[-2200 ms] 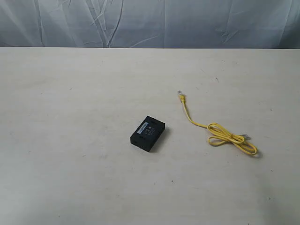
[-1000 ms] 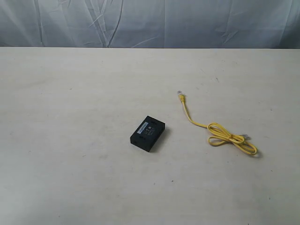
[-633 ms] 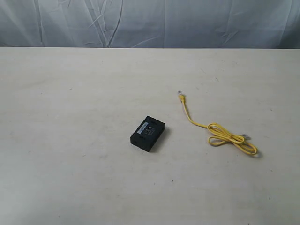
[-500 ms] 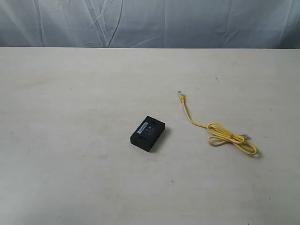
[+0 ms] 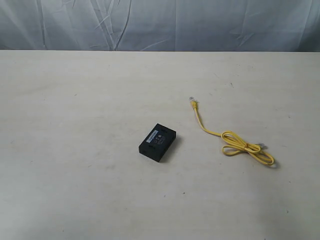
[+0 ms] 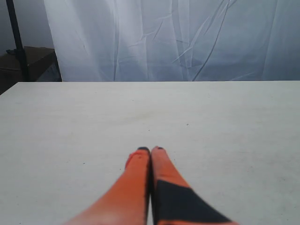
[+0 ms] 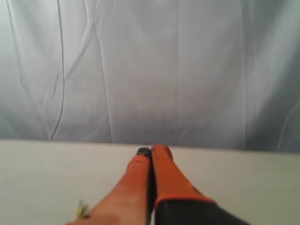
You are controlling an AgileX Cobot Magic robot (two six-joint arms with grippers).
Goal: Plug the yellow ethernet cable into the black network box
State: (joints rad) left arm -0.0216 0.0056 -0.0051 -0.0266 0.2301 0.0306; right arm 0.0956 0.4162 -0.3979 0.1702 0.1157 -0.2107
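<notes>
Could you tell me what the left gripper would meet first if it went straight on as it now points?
The way looks free: the left gripper faces bare table, then the curtain beyond. Which it reaches first is unclear.

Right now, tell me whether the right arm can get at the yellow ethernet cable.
Probably yes: the yellow ethernet cable lies uncovered on that arm's side of the table, apart from the black network box. The right gripper is shut.

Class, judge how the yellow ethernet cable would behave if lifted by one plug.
Probably floppy: the yellow ethernet cable is thin and lies in loose curves, so it would likely dangle. Its looped stretch may stay bunched. Being slender, it probably drags easily across the table.
</notes>
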